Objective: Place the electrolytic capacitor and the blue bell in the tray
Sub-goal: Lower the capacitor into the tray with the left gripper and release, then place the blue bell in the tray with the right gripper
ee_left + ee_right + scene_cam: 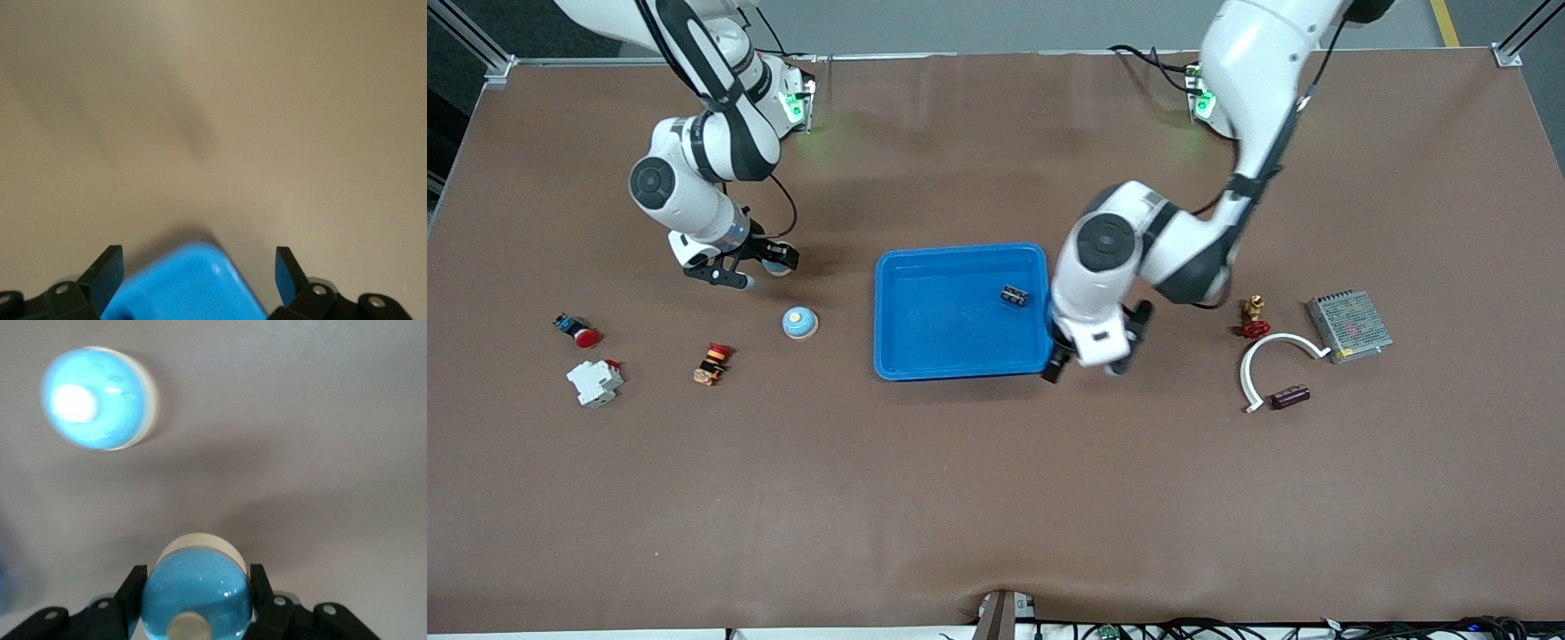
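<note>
While the tray (943,320) sits mid-desk, the left gripper (1088,366) hangs over its corner at the left arm's end, jaws wide and empty. The right gripper (749,267), off the tray's other end, has its jaws clamped on the blue bell (197,597), knob toward the wrist; the round dome could slip out. Nearby rests a second bell (800,323). In the tray lies the electrolytic capacitor (1013,295), long axis roughly along the tray's long side.

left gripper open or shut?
Open. The left gripper has its fingers spread, nothing between them, over the tray corner.
</note>
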